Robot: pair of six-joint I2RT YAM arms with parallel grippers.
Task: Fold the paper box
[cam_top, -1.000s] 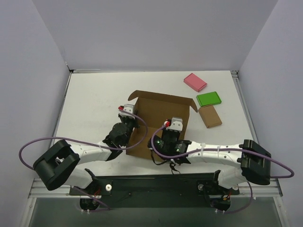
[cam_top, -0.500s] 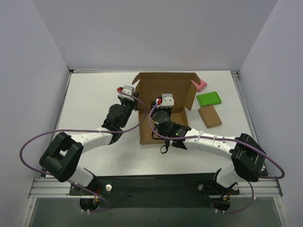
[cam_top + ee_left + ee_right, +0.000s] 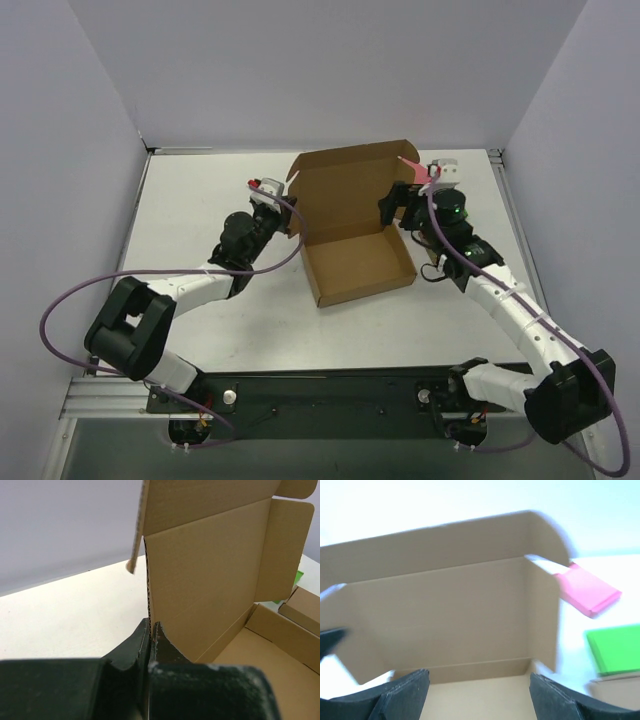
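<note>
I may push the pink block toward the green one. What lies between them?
Nothing: in the right wrist view, only bare table separates the pink block and the green block.

No readable text, label or number anywhere, even on the paper box (image 3: 350,200)

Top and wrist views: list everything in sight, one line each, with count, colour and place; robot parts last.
paper box: one, brown, mid-table, lid standing upright at the far side.
pink block: one, pink, behind the box's right flap.
green block: one, green, right of the box.
brown block: one, brown, just outside the box's right wall.
table: one, white, under everything.
left gripper: one, black, shut on the box's left edge.
right gripper: one, black, open, at the box's right side.
</note>
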